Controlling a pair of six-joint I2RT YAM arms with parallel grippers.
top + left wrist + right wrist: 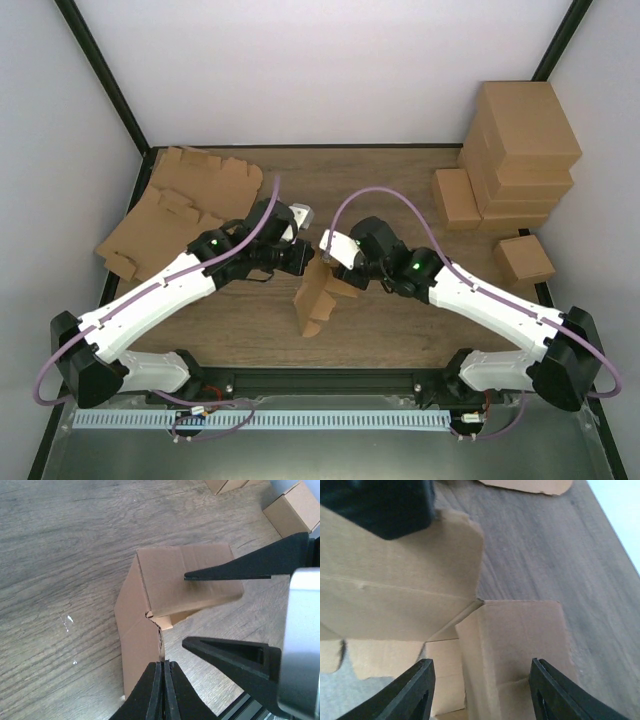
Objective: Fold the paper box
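paper box, half folded, is stood near the table's near edge so its panels can be creased. left gripper is pinched on its flap; right gripper, jaws spread, straddles a panel.

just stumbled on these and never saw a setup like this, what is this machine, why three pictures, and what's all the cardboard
These are two white robot arms bolted at the near edge of a wooden table, each ending in a black two-finger gripper. The top picture comes from a fixed camera above and behind them. The other two come from cameras on each wrist, so the dark prongs there are the fingers.

In the middle stands the small brown cardboard box, half folded. The left gripper is shut on its upper part. The right gripper is open, its fingers either side of a panel.

On the left lie flat unfolded cardboard cut-outs. On the right sit finished brown boxes.
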